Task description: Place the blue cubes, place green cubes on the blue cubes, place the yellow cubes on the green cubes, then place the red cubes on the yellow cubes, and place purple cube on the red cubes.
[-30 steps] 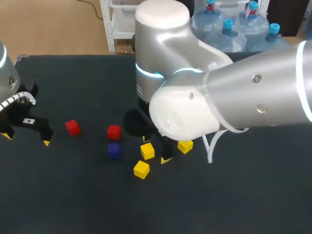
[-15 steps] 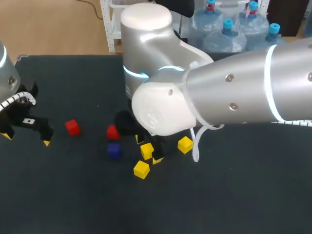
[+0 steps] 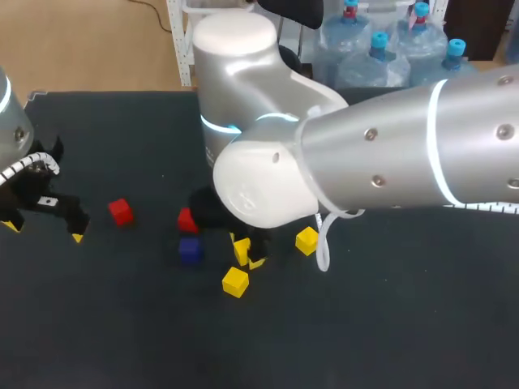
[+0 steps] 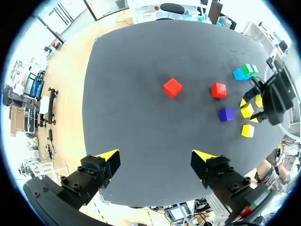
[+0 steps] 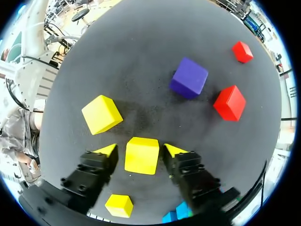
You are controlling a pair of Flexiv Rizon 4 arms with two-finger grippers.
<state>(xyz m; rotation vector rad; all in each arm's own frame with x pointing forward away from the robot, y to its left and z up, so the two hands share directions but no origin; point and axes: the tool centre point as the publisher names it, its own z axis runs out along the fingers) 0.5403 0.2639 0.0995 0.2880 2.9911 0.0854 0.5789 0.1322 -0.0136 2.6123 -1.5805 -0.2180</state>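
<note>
**Step in hand: picking up a yellow cube for the green layer.**
Our right end effector [image 5: 141,149] stands open astride one yellow cube [image 5: 142,155] on the counter [image 5: 141,61], with a finger at each side and apparently no clamp yet. We judge the next move to be: close squarely, lift clear of neighbouring cubes, then carry it to the green cube [image 4: 249,69] against the blue cube [image 4: 240,74]. Our left end effector [image 4: 157,156] hangs open and empty, well apart.

1. Right arm [image 3: 365,170]: smooth, rounded silver-grey casing with glowing pale-blue rings [image 3: 439,138], small dark screws [image 3: 371,134] and a thin white cable loop [image 3: 324,243].
2. Left arm [image 3: 10,121]: silver casing with a white coiled cable [image 3: 31,164].
3. Left gripper [image 4: 155,156] and right gripper [image 5: 140,149]: black blocky fingers with yellow triangular tips.
</note>
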